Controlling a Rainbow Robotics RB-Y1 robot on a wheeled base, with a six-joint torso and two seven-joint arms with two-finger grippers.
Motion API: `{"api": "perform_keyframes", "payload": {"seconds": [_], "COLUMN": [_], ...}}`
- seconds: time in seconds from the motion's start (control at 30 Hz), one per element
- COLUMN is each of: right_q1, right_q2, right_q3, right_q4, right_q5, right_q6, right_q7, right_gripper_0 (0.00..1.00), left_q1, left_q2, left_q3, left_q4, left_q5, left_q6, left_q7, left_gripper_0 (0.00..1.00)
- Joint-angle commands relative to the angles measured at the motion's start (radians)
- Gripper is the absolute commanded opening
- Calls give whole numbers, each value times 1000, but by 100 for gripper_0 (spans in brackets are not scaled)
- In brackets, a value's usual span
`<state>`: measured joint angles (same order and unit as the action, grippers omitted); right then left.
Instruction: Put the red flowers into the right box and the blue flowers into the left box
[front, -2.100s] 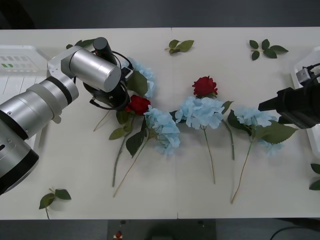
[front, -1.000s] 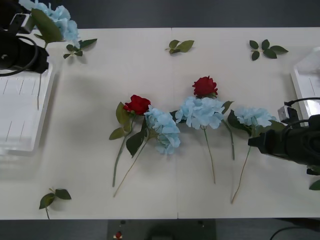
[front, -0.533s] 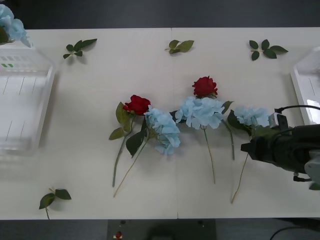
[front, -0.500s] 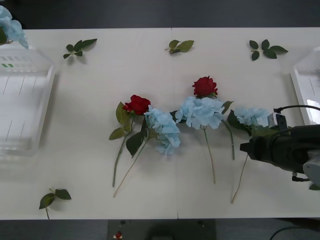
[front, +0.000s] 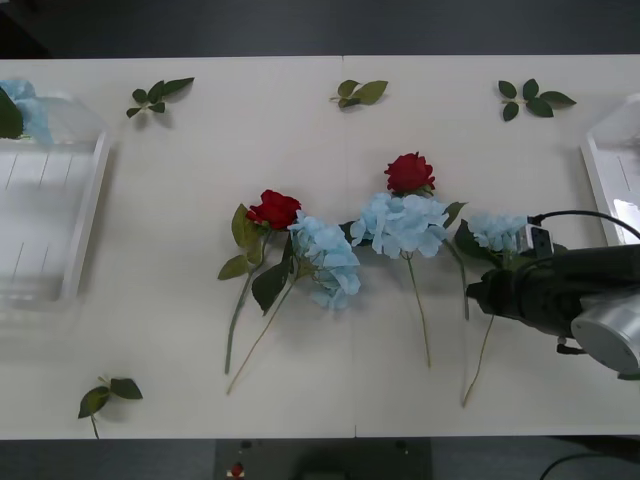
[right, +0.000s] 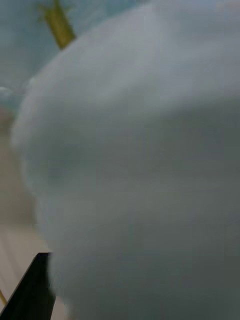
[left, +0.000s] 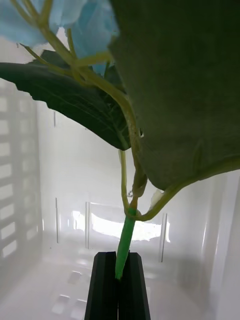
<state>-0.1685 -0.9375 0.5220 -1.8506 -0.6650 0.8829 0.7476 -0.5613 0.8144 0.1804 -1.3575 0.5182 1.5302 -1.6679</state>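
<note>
My left gripper (left: 119, 257) is shut on the green stem (left: 125, 235) of a blue flower (front: 22, 108), which hangs over the left box (front: 70, 250) at the table's far left. Two red flowers (front: 275, 210) (front: 410, 172) and three blue flowers (front: 325, 258) (front: 403, 222) (front: 497, 230) lie mid-table. Low over the rightmost blue flower's leaves and stem is my right gripper (front: 488, 296). Its wrist view is pressed against pale blue petals (right: 140, 165), and one black finger (right: 35, 290) sits at the corner, so it is open. The right box (front: 603, 175) is at the right edge.
Loose green leaf sprigs lie at the back (front: 160, 93) (front: 360, 92) (front: 532, 97) and at the front left (front: 108, 392). The right arm's cable (front: 580, 215) loops above its wrist. The near strip of table before the flowers is bare.
The left arm lifted a blue flower from mid-table and carried it left to the left box. The right arm moved left and nearer, down to the rightmost blue flower.
</note>
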Motion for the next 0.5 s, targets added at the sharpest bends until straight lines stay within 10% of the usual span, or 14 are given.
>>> {"api": "perform_keyframes", "payload": {"seconds": [0.03, 0.5], "right_q1": [-25, -31], "right_q2": [-7, -3], "right_q3": [23, 30], "right_q4": [21, 40], "right_q5": [11, 25], "right_q6": [-30, -33], "right_q7": [-37, -33], "right_gripper_0": [63, 4], "left_q1": [-57, -85], "left_q2": [35, 34], "left_q3": [-38, -150], "left_q4": [87, 256], "left_q5": [-24, -47], "left_q6": [-55, -255], "left_q7": [2, 2], "left_gripper_0": [0, 0]}}
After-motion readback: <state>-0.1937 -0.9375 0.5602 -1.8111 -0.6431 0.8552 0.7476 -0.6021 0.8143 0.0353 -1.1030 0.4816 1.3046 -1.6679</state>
